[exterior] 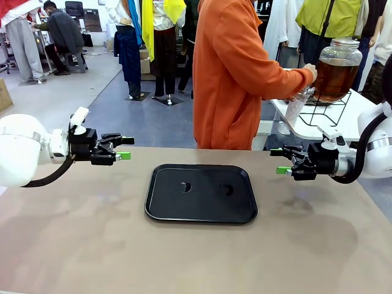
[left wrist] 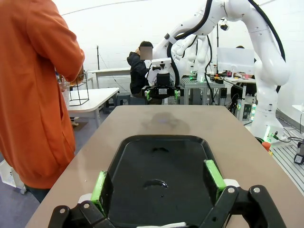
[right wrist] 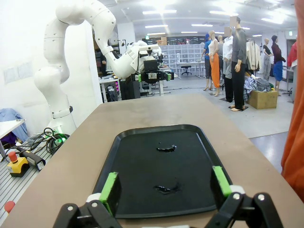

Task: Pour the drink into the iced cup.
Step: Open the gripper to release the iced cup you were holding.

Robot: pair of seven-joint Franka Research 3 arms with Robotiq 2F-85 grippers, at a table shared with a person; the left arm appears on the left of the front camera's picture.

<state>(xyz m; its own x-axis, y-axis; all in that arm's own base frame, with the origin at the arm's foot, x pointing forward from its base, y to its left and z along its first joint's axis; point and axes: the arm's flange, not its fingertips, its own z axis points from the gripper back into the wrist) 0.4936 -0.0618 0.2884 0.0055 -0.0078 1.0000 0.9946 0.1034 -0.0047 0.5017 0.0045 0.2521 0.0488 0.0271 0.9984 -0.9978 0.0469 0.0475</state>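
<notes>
Right gripper [exterior: 281, 161] below drink [exterior: 332, 79]

Black tray [exterior: 201, 210], amber-brown drink [exterior: 334, 78], orange sleeve [exterior: 278, 79]

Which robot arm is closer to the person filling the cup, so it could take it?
Probably the right arm. Its open gripper hovers on the side where the person's hand holds the cup at the jar. The left gripper is across the tray.

Between the left gripper [exterior: 124, 147] and the right gripper [exterior: 281, 161], both hovering open at opposite sides, only a flat black tray [exterior: 160, 208] lies on the tabletop [exterior: 73, 245], while a person [exterior: 236, 73] blocks the far edge.
</notes>
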